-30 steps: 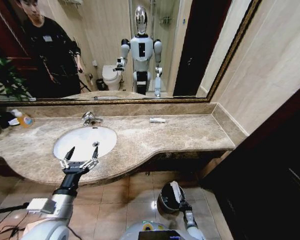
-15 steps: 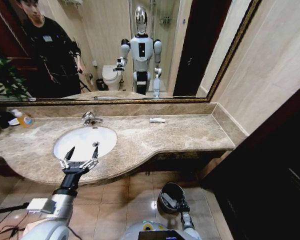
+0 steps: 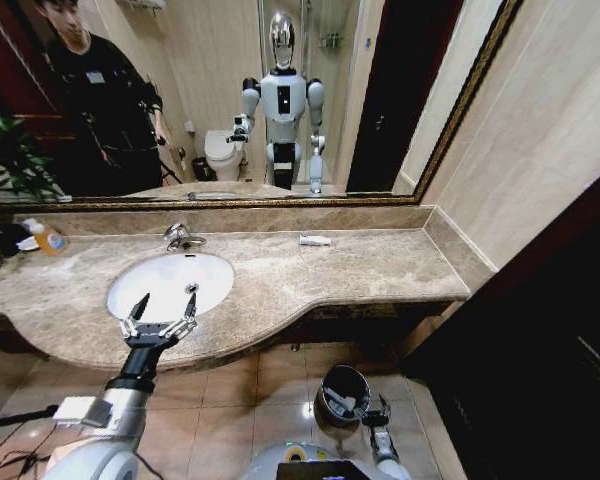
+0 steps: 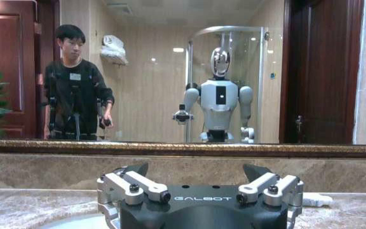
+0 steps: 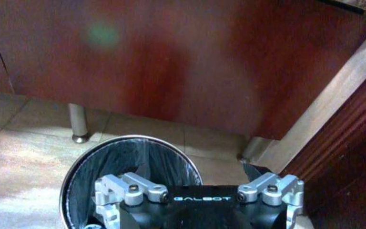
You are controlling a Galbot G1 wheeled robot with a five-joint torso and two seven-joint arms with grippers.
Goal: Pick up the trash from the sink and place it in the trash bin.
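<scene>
The white oval sink (image 3: 170, 280) with its chrome tap (image 3: 180, 237) is set in the marble countertop (image 3: 360, 265). My left gripper (image 3: 167, 296) hovers open over the basin's front edge, with nothing between its fingers; the left wrist view has it (image 4: 196, 168) facing the mirror. On the floor below the counter stands the trash bin (image 3: 326, 384), with a white piece of trash (image 3: 342, 402) lying inside. My right gripper (image 3: 380, 412) is low at the bin's right side, open and holding nothing. The right wrist view looks over that gripper (image 5: 196, 171) at the bin's dark liner (image 5: 106, 162).
A small white tube (image 3: 315, 240) lies on the counter by the mirror. An orange-yellow bottle (image 3: 48, 238) and a plant (image 3: 10, 160) stand at the far left. Dark wood cabinet (image 5: 170, 62) fronts close the space under the counter, and a dark door (image 3: 540, 340) is on the right.
The white piece that my right gripper held above the bin has dropped into it. The right gripper has shifted to the bin's right side. The left arm has not moved.
</scene>
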